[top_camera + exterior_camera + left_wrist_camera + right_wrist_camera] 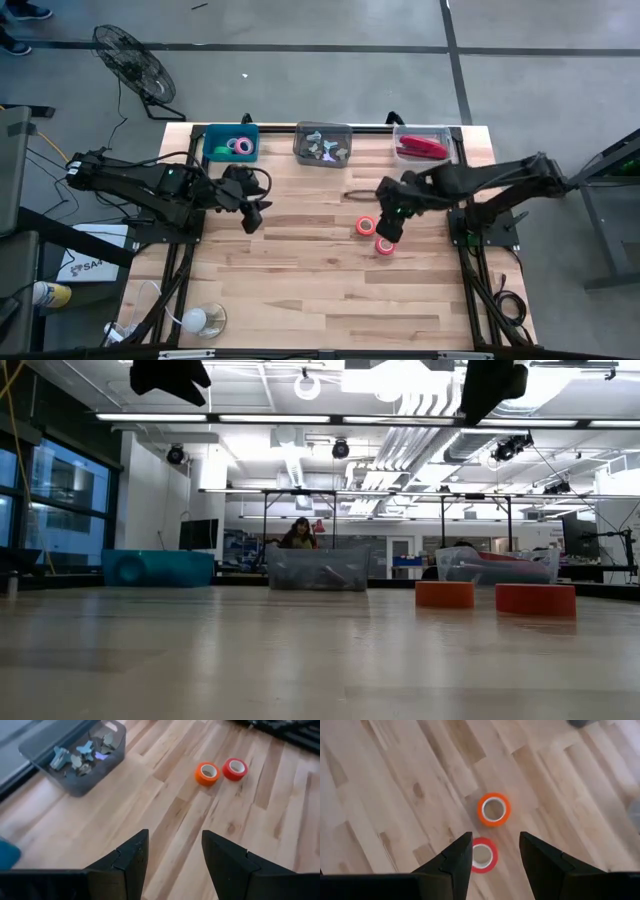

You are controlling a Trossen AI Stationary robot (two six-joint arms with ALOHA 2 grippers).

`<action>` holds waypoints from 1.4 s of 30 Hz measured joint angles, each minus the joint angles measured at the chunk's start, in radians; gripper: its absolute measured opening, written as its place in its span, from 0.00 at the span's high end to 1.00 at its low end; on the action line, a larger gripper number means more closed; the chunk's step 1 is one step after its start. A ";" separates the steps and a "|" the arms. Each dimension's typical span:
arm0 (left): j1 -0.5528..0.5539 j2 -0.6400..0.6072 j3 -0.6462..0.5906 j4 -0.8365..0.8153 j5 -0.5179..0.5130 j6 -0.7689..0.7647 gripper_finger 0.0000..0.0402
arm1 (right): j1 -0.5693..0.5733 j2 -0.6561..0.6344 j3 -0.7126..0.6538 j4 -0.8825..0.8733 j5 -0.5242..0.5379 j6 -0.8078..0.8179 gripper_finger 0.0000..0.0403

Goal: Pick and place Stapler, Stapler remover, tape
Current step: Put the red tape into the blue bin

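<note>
1. The right end effector (491, 852) hovers above the red tape roll (483, 855), fingers parted and empty, with the orange tape roll (494, 809) just beyond; I judge a tape pick is in hand, and next it must drop straight down around the roll.
2. The left end effector (174, 857) waits over bare desk (300, 290) on the left, open, holding nothing.
3. Far-edge bins: the teal bin (213, 146) holds tape rolls, the grey bin (322, 143) staple removers (a small pile), and the clear bin (424, 146) the stapler (421, 150).
</note>
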 joint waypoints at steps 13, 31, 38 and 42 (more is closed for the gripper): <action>0.000 0.000 0.000 0.003 -0.003 0.171 0.55 | 0.114 0.221 0.000 -0.002 -0.004 0.108 0.62; 0.000 0.000 0.000 0.000 -0.002 0.183 0.55 | 0.063 0.406 -0.038 -0.119 -0.159 0.603 0.62; 0.000 0.000 0.000 -0.008 -0.002 0.183 0.55 | 0.058 0.249 -0.298 0.071 -0.187 0.713 0.62; 0.000 0.000 0.000 -0.009 -0.002 0.182 0.55 | 0.058 0.148 -0.404 0.144 -0.180 0.763 0.62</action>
